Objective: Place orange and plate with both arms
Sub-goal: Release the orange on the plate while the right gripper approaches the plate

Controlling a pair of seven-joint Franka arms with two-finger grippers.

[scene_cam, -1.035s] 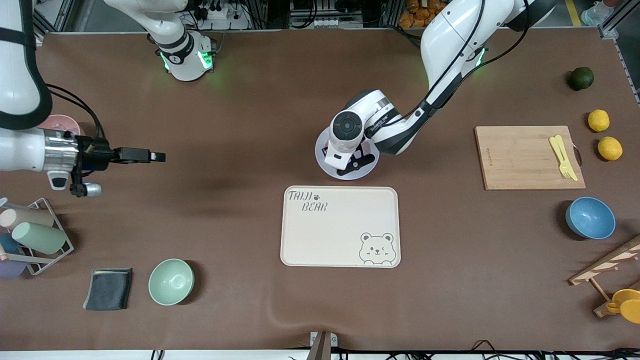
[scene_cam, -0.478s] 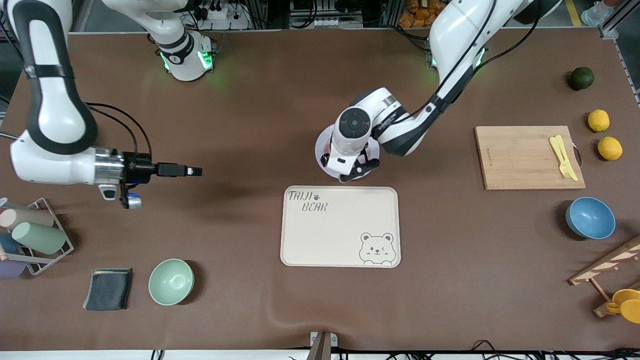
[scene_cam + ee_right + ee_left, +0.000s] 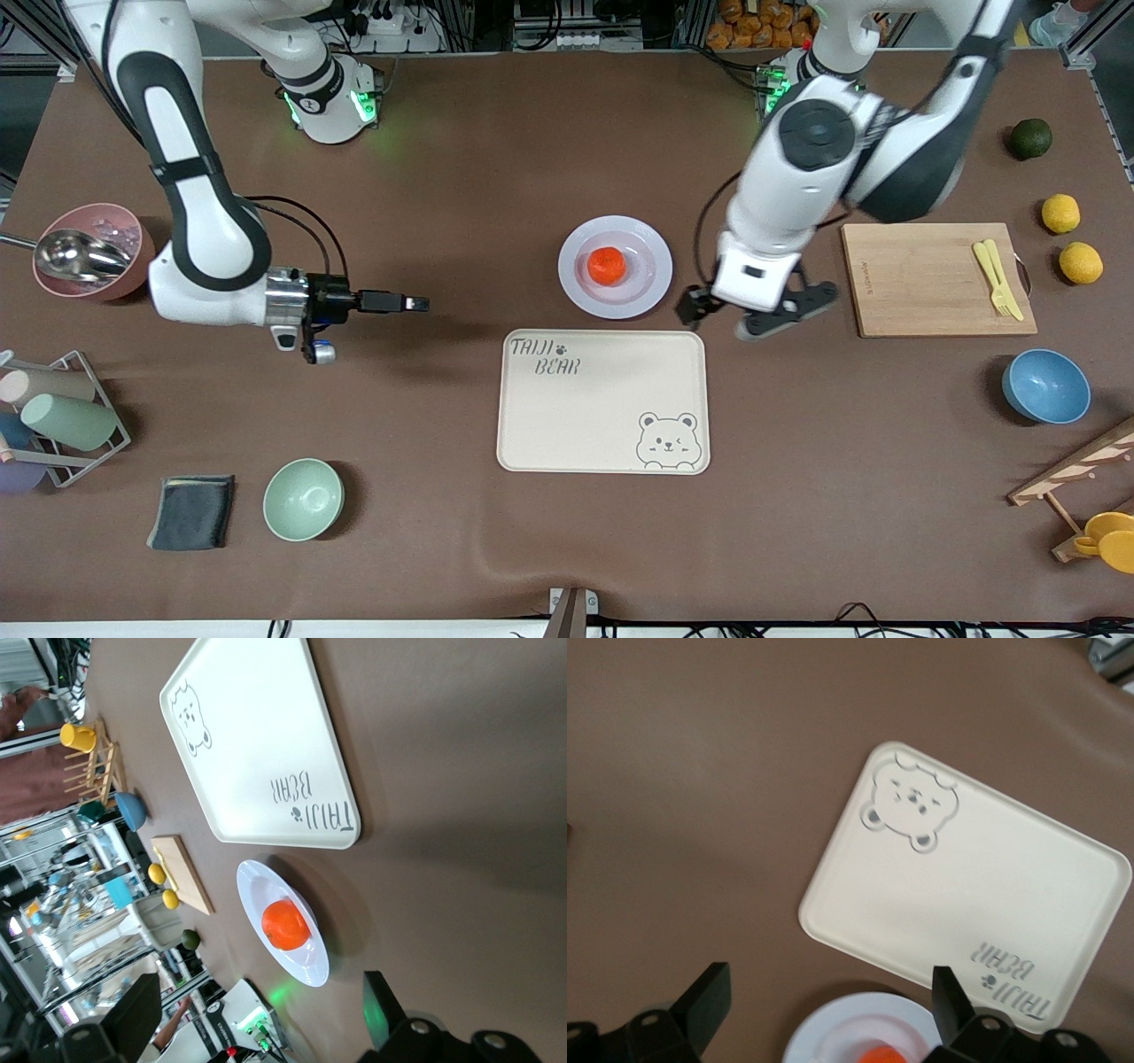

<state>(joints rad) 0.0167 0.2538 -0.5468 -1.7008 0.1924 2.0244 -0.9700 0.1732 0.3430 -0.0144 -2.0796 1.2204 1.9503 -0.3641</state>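
Front view shows the orange (image 3: 607,265) sitting in the middle of the plate (image 3: 651,279), and the plate resting on the table just beside the tray's (image 3: 602,403) edge farthest from that camera, not on it; so the fruit half of the job looks done, while the plate itself seems not yet delivered, if the tray is where it belongs, which is a judgement and not something the pictures state; the left gripper (image 3: 757,310) hangs empty with its jaws spread wide, over bare table between the plate and the cutting board (image 3: 921,283), holding nothing; the right gripper (image 3: 412,304) points slanting down toward the plate from the right arm's end of the table, well apart from it, its jaws apart and empty as the right wrist view shows, with the orange (image 3: 285,924) and plate (image 3: 306,961) ahead of it; what is left, I judge, is for the right arm to reach the rim, grip it, and carry plate and fruit together onto the tray without tipping the orange off.
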